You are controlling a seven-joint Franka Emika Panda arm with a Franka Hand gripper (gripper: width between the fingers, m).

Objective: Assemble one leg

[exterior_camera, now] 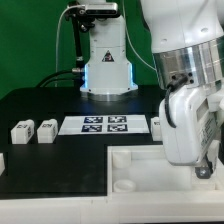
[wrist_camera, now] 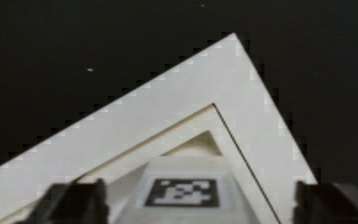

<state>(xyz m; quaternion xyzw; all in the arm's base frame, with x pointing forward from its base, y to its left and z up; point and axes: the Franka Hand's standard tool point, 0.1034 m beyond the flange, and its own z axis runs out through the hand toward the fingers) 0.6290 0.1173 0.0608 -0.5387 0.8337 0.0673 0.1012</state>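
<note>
Two white legs stand at the exterior view's left on the black table. A third leg shows beside the arm, partly hidden by it. My gripper hangs low over the right part of the large white panel. In the wrist view my gripper is open, its dark fingers wide apart. A corner of the panel fills that view. A black-and-white tag lies between the fingers. It sits on a leg.
The marker board lies flat between the legs at mid table. The robot base stands behind it in front of a green backdrop. A small white part shows at the exterior view's left edge.
</note>
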